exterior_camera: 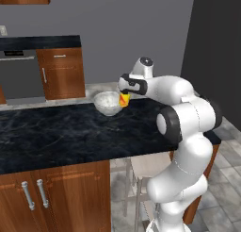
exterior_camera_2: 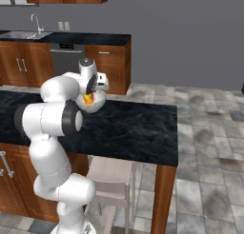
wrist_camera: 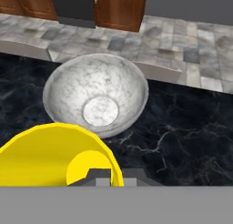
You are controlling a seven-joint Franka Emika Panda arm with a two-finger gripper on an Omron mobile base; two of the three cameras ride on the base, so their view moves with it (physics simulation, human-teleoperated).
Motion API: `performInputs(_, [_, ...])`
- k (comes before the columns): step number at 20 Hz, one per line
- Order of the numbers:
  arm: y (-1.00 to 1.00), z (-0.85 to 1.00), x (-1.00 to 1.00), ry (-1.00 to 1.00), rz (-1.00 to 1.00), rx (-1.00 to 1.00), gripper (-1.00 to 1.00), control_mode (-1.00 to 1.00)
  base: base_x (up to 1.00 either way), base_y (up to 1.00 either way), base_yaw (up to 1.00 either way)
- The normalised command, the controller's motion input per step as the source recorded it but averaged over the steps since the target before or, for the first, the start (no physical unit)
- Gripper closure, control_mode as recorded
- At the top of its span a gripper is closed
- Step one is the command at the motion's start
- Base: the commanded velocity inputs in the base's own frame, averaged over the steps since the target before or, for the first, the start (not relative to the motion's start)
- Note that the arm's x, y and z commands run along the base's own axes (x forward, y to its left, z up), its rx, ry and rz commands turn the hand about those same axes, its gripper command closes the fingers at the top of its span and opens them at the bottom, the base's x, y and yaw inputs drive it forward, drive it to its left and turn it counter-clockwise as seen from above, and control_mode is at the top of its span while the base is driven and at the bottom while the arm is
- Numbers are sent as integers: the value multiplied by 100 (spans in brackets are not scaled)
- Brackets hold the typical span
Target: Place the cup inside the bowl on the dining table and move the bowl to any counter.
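We count one cup [exterior_camera: 124, 100], one bowl [exterior_camera: 108, 103] and one arm at work over the dining table [exterior_camera: 66, 136]. The gripper [exterior_camera: 125, 95] hangs above the black marble top with its fingers pinched on the yellow cup, which is lifted clear of the table. In the left base view the cup sits just beside the bowl's right rim, with its red-orange mark facing us; whether it touches the rim we cannot tell. In the right base view the cup [exterior_camera_2: 88, 99] hangs in front of the bowl [exterior_camera_2: 95, 102], under the hand, at the far side of the table [exterior_camera_2: 138, 128].

From the hand view we look down into the cup's [wrist_camera: 54, 155] open mouth at the near left, and the bowl [wrist_camera: 96, 96] lies beyond it, upright and empty, its pale speckled inside and flat bottom plain to see. The bowl stands near the far edge of the table [wrist_camera: 182, 141], with tiled floor [wrist_camera: 182, 50] past it.

Beyond the floor we see the counter [exterior_camera_2: 66, 38], black-topped over brown cabinets, with one grey appliance front [exterior_camera_2: 66, 59] set into it and one faucet [exterior_camera_2: 35, 22] at the sink. Under the near overhang of the table stands one pale stool [exterior_camera_2: 112, 176]. Two silver bar handles [exterior_camera: 35, 194] show on the table's near cabinet doors.
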Motion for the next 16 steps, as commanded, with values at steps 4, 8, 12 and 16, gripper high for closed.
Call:
performInputs(4, [22, 0, 55, 1, 0, 0, 100, -100, 0, 0, 0])
performInputs(8, [23, 0, 58, 2, 0, 0, 100, -100, 0, 0, 0])
performInputs(12, [21, 0, 47, 2, 0, 0, 100, -100, 0, 0, 0])
performInputs(16, [16, 0, 42, 3, 0, 0, 100, -100, 0, 0, 0])
